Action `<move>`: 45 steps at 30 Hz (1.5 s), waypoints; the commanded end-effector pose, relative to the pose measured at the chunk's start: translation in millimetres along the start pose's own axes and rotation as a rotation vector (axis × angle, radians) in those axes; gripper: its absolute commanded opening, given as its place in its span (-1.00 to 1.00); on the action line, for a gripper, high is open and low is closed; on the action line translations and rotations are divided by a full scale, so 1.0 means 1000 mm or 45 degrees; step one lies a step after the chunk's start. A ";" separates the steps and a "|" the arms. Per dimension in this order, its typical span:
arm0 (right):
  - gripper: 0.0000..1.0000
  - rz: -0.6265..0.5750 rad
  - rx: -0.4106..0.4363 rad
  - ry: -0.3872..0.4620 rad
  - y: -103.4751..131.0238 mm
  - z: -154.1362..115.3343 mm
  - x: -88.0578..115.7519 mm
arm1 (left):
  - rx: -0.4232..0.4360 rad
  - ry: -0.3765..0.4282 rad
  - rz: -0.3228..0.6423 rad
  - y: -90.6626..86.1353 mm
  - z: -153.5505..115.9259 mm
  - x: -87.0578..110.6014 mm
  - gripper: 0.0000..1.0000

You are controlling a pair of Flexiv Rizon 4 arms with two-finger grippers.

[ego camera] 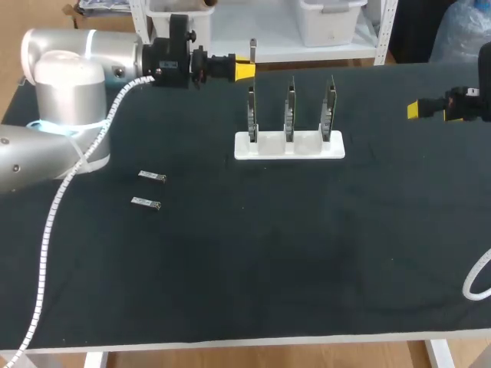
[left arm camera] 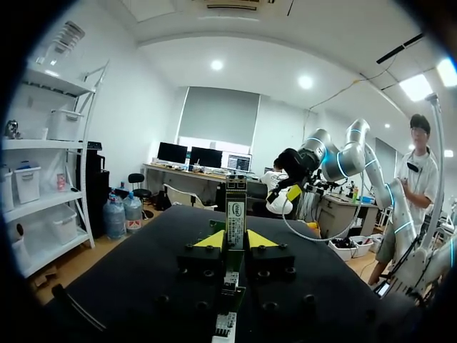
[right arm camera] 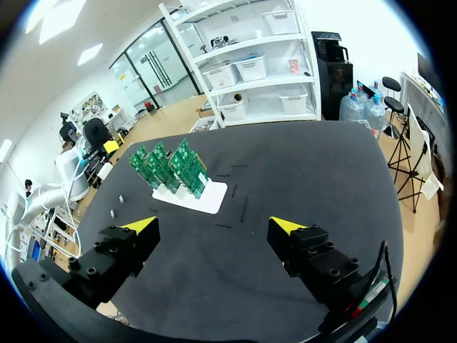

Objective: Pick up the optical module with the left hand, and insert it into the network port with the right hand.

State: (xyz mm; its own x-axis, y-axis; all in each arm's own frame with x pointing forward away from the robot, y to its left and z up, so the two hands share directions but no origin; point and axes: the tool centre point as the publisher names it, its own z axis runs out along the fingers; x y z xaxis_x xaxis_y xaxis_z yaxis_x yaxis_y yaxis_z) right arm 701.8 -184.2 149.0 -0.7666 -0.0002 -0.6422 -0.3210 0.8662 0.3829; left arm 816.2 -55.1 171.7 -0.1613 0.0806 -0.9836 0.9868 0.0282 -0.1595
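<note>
My left gripper (ego camera: pixel 244 70) hovers over the table's far edge, left of the boards, shut on a silver optical module (ego camera: pixel 252 49) that sticks up from its yellow tips. The left wrist view shows that module (left arm camera: pixel 235 211) pinched upright between the two fingers of the left gripper (left arm camera: pixel 235 241). Three upright green network boards (ego camera: pixel 290 107) stand in a white holder (ego camera: pixel 288 147) at the table's middle back. My right gripper (ego camera: pixel 418 110) hangs at the far right, wide open and empty. In its own view the right gripper (right arm camera: pixel 213 227) faces the boards (right arm camera: pixel 171 166) from a distance.
Two spare optical modules (ego camera: pixel 152 177) (ego camera: pixel 145 203) lie on the black cloth at the left, below my left arm. A white cable loop (ego camera: pixel 476 282) shows at the right edge. The black tabletop (ego camera: pixel 268 253) stretches in front of the holder.
</note>
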 end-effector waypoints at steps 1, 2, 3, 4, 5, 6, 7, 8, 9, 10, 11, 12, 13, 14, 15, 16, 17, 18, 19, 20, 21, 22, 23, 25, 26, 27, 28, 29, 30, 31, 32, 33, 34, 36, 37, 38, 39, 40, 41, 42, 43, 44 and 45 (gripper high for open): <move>1.00 0.001 0.004 0.000 0.001 -0.002 0.001 | 0.003 0.000 0.001 0.002 0.000 0.000 -1.00; 1.00 0.001 0.004 0.000 0.001 -0.002 0.001 | 0.003 0.000 0.001 0.002 0.000 0.000 -1.00; 1.00 0.001 0.004 0.000 0.001 -0.002 0.001 | 0.003 0.000 0.001 0.002 0.000 0.000 -1.00; 1.00 0.001 0.004 0.000 0.001 -0.002 0.001 | 0.003 0.000 0.001 0.002 0.000 0.000 -1.00; 1.00 0.001 0.004 0.000 0.001 -0.002 0.001 | 0.003 0.000 0.001 0.002 0.000 0.000 -1.00; 1.00 0.001 0.004 0.000 0.001 -0.002 0.001 | 0.003 0.000 0.001 0.002 0.000 0.000 -1.00; 1.00 0.001 0.004 0.000 0.001 -0.002 0.001 | 0.003 0.000 0.001 0.002 0.000 0.000 -1.00; 1.00 0.001 0.004 0.000 0.001 -0.002 0.001 | 0.003 0.000 0.001 0.002 0.000 0.000 -1.00; 1.00 -0.010 -0.017 -0.009 0.001 -0.001 -0.001 | 0.003 0.000 0.001 0.002 0.000 0.000 -1.00; 1.00 -0.047 -0.039 -0.013 0.003 0.000 -0.005 | 0.003 0.000 0.001 0.002 0.000 0.000 -1.00; 1.00 -0.070 -0.061 -0.025 0.004 0.001 -0.010 | 0.003 0.000 0.001 0.002 0.000 0.000 -1.00; 1.00 -0.098 -0.087 -0.029 0.004 0.002 -0.015 | 0.003 0.000 0.001 0.002 0.000 0.000 -1.00; 1.00 -0.139 -0.138 -0.030 0.005 0.003 -0.022 | 0.003 0.000 0.001 0.002 0.000 0.000 -1.00; 1.00 -0.193 -0.195 -0.028 0.006 0.004 -0.029 | 0.003 0.000 0.001 0.002 0.000 0.000 -1.00; 1.00 -0.241 -0.236 -0.027 0.007 0.006 -0.036 | 0.003 0.000 0.001 0.002 0.000 0.000 -1.00; 1.00 -0.279 -0.259 -0.030 0.008 0.008 -0.044 | 0.003 0.000 0.001 0.002 0.000 0.000 -1.00; 1.00 -0.322 -0.285 -0.033 0.008 0.010 -0.051 | 0.003 0.000 0.001 0.002 0.000 0.000 -1.00; 1.00 -0.352 -0.320 -0.036 0.009 0.012 -0.058 | 0.003 0.000 0.001 0.002 0.000 0.000 -1.00; 1.00 -0.367 -0.373 -0.031 0.009 0.014 -0.066 | 0.003 0.000 0.001 0.002 0.000 0.000 -1.00; 1.00 -0.381 -0.444 -0.018 0.009 0.016 -0.072 | 0.003 0.000 0.001 0.002 0.000 0.000 -1.00; 1.00 -0.408 -0.530 0.000 0.010 0.018 -0.078 | 0.003 0.000 0.001 0.002 0.000 0.000 -1.00; 1.00 -0.417 -0.619 0.029 0.011 0.020 -0.084 | 0.003 0.000 0.001 0.002 0.000 0.000 -1.00; 1.00 -0.437 -0.691 0.062 0.012 0.023 -0.088 | 0.003 0.000 0.001 0.002 0.000 0.000 -1.00; 1.00 -0.491 -0.791 0.133 0.015 0.030 -0.096 | 0.003 0.000 0.001 0.002 0.000 0.000 -1.00; 1.00 -0.506 -0.835 0.160 0.018 0.033 -0.099 | 0.003 0.000 0.001 0.002 0.000 0.000 -1.00; 1.00 -0.515 -0.879 0.181 0.020 0.036 -0.102 | 0.003 0.000 0.001 0.002 0.000 0.000 -1.00; 1.00 -0.529 -0.923 0.202 0.023 0.039 -0.104 | 0.003 0.000 0.001 0.002 0.000 0.000 -1.00; 1.00 -0.548 -0.954 0.217 0.026 0.043 -0.107 | 0.003 0.000 0.001 0.002 0.000 0.000 -1.00; 1.00 -0.566 -0.996 0.235 0.030 0.046 -0.109 | 0.003 0.000 0.001 0.002 0.000 0.000 -1.00; 1.00 -0.578 -1.032 0.248 0.035 0.049 -0.110 | 0.003 0.000 0.001 0.002 0.000 0.000 -1.00; 1.00 -0.574 -1.059 0.259 0.039 0.052 -0.112 | 0.003 0.000 0.001 0.002 0.000 0.000 -1.00; 1.00 -0.576 -1.095 0.270 0.042 0.055 -0.114 | 0.003 0.000 0.001 0.002 0.000 0.000 -1.00; 1.00 -0.582 -1.136 0.284 0.047 0.058 -0.116 | 0.003 0.000 0.001 0.002 0.000 0.000 -1.00; 1.00 -0.605 -1.217 0.314 0.056 0.062 -0.118 | 0.003 0.000 0.001 0.002 0.000 0.000 -1.00; 1.00 -0.615 -1.249 0.325 0.060 0.064 -0.118 | 0.003 0.000 0.001 0.002 0.000 0.000 -1.00; 1.00 -0.635 -1.276 0.344 0.066 0.066 -0.119 | 0.003 0.000 0.001 0.002 0.000 0.000 -1.00; 1.00 -0.643 -1.283 0.351 0.069 0.067 -0.118 | 0.003 0.000 0.001 0.002 0.000 0.000 -1.00; 1.00 -0.640 -1.314 0.366 0.073 0.070 -0.119 | 0.003 0.000 0.001 0.002 0.000 0.000 -1.00; 1.00 -0.641 -1.337 0.368 0.076 0.071 -0.119 | 0.003 0.000 0.001 0.002 0.000 0.000 -1.00; 1.00 -0.641 -1.346 0.369 0.078 0.071 -0.119 | 0.003 0.000 0.001 0.002 0.000 0.000 -1.00; 1.00 -0.645 -1.343 0.364 0.080 0.072 -0.120 | 0.003 0.000 0.001 0.002 0.000 0.000 -1.00; 1.00 -0.642 -1.335 0.361 0.081 0.073 -0.120 | 0.003 0.000 0.001 0.002 0.000 0.000 -1.00; 1.00 -0.639 -1.332 0.357 0.081 0.073 -0.120 | 0.003 0.000 0.001 0.002 0.000 0.000 -1.00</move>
State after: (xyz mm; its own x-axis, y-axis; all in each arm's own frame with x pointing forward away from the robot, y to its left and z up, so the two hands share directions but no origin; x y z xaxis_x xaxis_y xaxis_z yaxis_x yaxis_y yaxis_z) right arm 799.6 -77.9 208.8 -0.4979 -0.4316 -0.7522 -0.8278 0.4952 0.2638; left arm 816.8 -55.3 171.4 -0.1612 0.0805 -0.9836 0.9868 0.0272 -0.1595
